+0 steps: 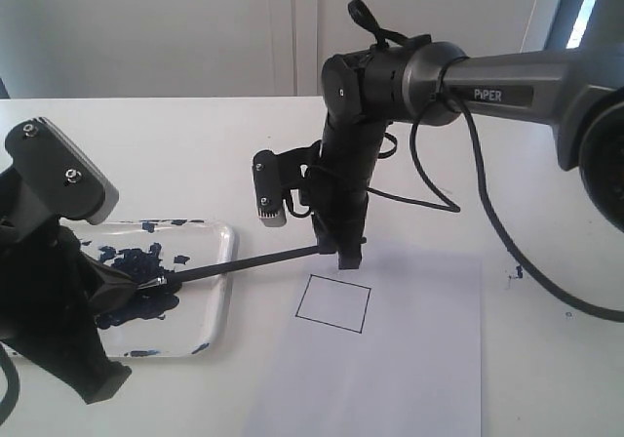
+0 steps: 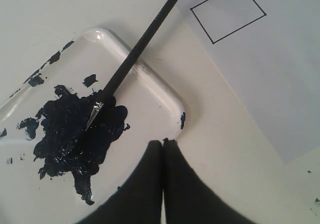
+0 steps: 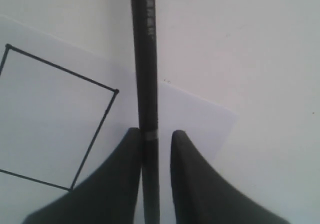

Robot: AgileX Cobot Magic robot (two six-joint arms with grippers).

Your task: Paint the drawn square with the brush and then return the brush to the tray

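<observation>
Black arms (image 1: 343, 169), grey PiPER link (image 1: 507, 78), black cables (image 1: 487, 198).

Table (image 1: 195, 144): white, smooth top, carrying everything named below.
Paper sheet (image 1: 419, 359): white, lying flat on the table; its near edge runs out of the exterior view.
Drawn square (image 1: 333, 303): thin black outline with a white inside, on the paper sheet's far-left part.
Tray (image 1: 210, 247): white and shallow with rounded corners, flat on the table near the paper sheet's left edge but apart from it; dark blue blob and splatters inside.
Specks (image 1: 514, 273): small dark marks on the table just right of the paper sheet's far right corner, possibly paint.
</observation>
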